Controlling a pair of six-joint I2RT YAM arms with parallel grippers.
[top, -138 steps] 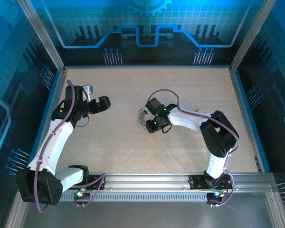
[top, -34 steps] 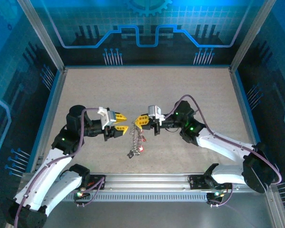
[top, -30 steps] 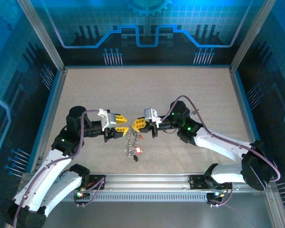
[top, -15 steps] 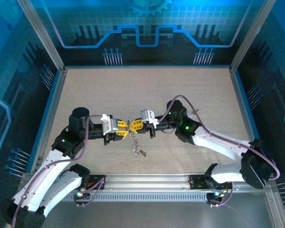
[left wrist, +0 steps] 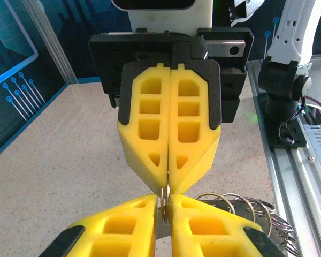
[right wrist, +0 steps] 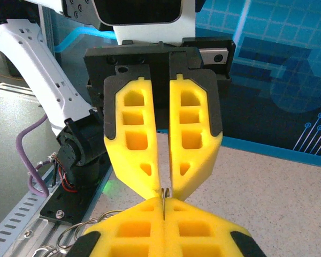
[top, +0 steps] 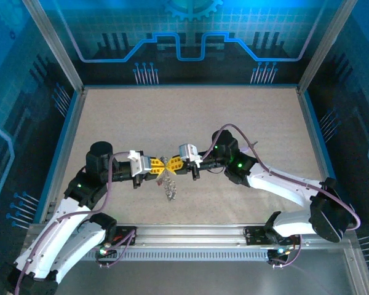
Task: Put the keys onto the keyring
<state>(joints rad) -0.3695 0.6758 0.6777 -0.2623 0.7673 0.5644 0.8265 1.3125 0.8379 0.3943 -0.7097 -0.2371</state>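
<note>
My two grippers meet tip to tip above the middle of the table. The right gripper [top: 171, 165] [right wrist: 163, 203] is shut on the thin wire keyring [right wrist: 163, 193], held edge-on. From the opposite side, the left gripper [top: 159, 165] [left wrist: 166, 201] has its yellow pads part open around the same keyring [left wrist: 165, 199], with a clear gap. The keys [top: 170, 186], a small grey metal bunch, hang below the meeting point. Smaller wire rings [left wrist: 235, 201] and key tips [left wrist: 282, 235] show beside my left fingers.
The beige speckled table [top: 190, 117] is fenced by blue walls and metal posts. An aluminium rail [top: 190, 233] with both arm bases runs along the near edge. The right arm's base [left wrist: 283, 107] stands near that rail, as does the left arm's base [right wrist: 80, 152].
Both grippers have drawn together until their tips meet. The left jaws have narrowed from wide open to part open around the keyring. The hanging keys have swung and bunched up under the tips.
</note>
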